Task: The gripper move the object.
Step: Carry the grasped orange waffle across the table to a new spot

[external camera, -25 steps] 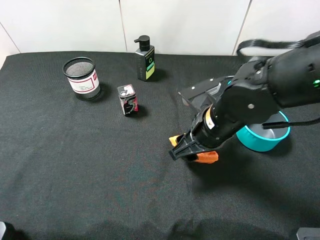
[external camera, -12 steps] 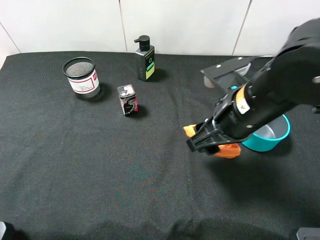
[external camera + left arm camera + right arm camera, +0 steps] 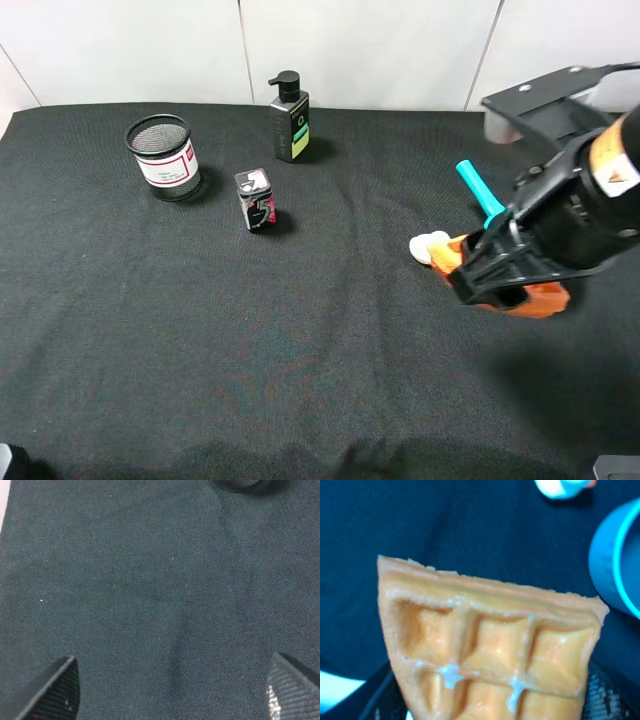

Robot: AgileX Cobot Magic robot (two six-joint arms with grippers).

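One arm does the work: the right gripper (image 3: 497,282), at the right middle of the high view, has its fingers clamped on the waffle (image 3: 536,298); orange shows on both sides of the black fingers, so the grip looks to sit across the waffle's middle, probably to keep the flat piece level in carriage; the right wrist view shows its grid face (image 3: 490,655) filling the picture, with the cloth (image 3: 300,380) blurred behind it, so I judge it lifted rather than dragged; the duck (image 3: 430,247) lies on the cloth just left of the waffle, and whether they touch I cannot tell; a teal stick (image 3: 478,190) slants up above them, and the teal cup (image 3: 620,560) shows in the wrist view only, the arm hiding it from above; the left gripper (image 3: 170,692) is idle, its fingers (image 3: 55,692) wide apart over bare cloth, holding nothing; the mesh pot (image 3: 162,155), the box (image 3: 257,200) and the bottle (image 3: 290,118) stand in the upper left, well apart from the action; against a second ago, gripper and waffle have travelled from the middle of the frame to the right, with the grip unchanged; the duck and stick, then covered by the arm, are now exposed, while the cup has gone out of sight; the pot, box and bottle have not shifted.
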